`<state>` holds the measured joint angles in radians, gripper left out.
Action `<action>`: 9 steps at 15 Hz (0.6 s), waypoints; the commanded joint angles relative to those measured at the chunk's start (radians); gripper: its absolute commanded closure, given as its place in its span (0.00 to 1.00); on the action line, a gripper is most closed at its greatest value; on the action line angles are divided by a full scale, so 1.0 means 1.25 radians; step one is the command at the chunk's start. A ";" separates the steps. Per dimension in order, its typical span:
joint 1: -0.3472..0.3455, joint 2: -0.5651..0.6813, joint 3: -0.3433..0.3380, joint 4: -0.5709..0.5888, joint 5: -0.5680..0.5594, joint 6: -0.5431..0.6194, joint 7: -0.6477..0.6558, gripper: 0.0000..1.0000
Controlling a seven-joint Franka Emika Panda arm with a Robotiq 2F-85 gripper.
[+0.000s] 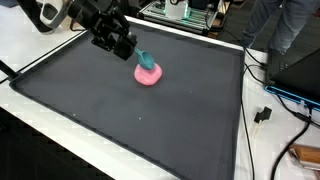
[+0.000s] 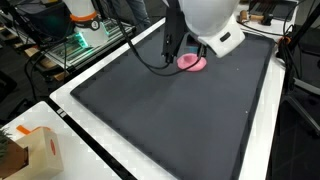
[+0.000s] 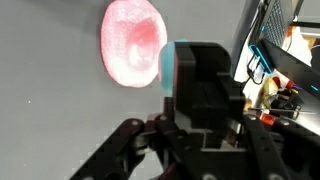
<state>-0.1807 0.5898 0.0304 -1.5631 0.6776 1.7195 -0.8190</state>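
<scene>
Teal piece (image 1: 145,62), shown in an exterior view held tilted in the pincer over a round pink pad (image 1: 148,75), its lower end above the pad and its upper end pointing up toward the pincer (image 1: 128,48). The pad sits toward the far side of a dark mat (image 1: 130,125) that covers most of the white counter (image 1: 40,130).

In the wrist view the teal piece (image 3: 167,62) appears as a narrow strip against the black body of the pincer (image 3: 205,85), with the pink pad (image 3: 133,42) just beside it on the mat (image 3: 60,120). The fingers look drawn in toward one another, and they pinch the teal piece.

In an exterior view the white arm (image 2: 212,25) hides most of the pincer, and only the pink pad (image 2: 192,62) shows below it on the mat (image 2: 170,120). A cardboard box (image 2: 35,150) stands at the near corner of the counter (image 2: 100,165), well apart from the pad. Cables (image 1: 265,115) lie off the mat's edge.
</scene>
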 commanded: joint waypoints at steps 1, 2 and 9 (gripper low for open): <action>0.019 -0.071 0.000 -0.026 -0.041 -0.002 0.057 0.75; 0.025 -0.085 -0.001 -0.026 -0.055 -0.005 0.073 0.75; 0.089 -0.184 0.006 -0.033 -0.237 0.012 0.196 0.75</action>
<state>-0.0993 0.4217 0.0345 -1.5664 0.4782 1.7194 -0.6373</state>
